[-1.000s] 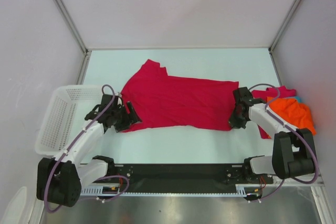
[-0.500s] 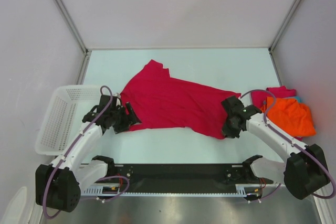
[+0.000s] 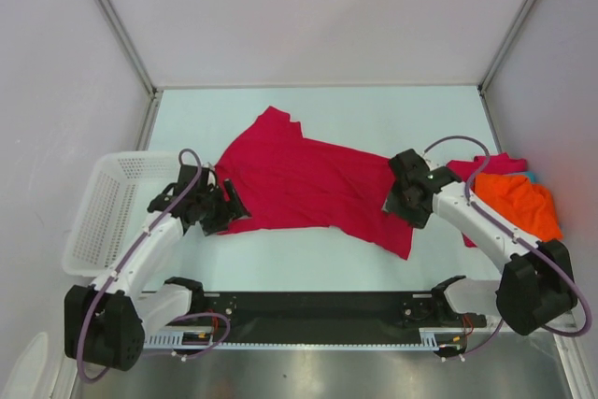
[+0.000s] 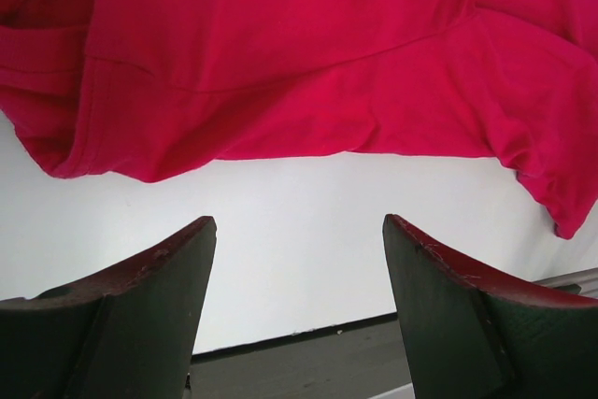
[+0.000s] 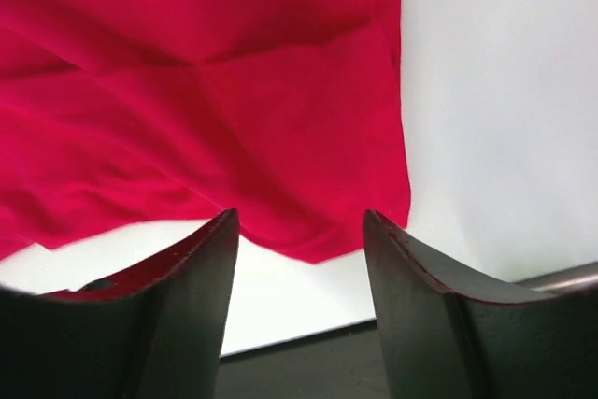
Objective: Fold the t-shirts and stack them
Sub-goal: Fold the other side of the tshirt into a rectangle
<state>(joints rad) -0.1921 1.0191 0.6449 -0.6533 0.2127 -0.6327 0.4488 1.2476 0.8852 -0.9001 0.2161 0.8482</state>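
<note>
a pale table sits boxed in by plain white walls, with metal posts running up the back corners, as seen from my remote station.

a white lattice basket stands at the table's left edge, beside my left arm. from the overhead view i cannot make out anything in it.

the crimson t-shirt lies spread and rumpled across the middle of the table. one sleeve points toward the back wall and its near right corner trails to a point toward the front edge. at the far right edge an orange shirt lies heaped on a magenta shirt, with a sliver of a teal shirt showing between them.

my left claw has its jaws spread wide over bare table, just short of the crimson hem, and holds nothing. my right claw is also parted, with the shirt's loose corner lying between and beyond its fingers, and nothing pinched.
</note>
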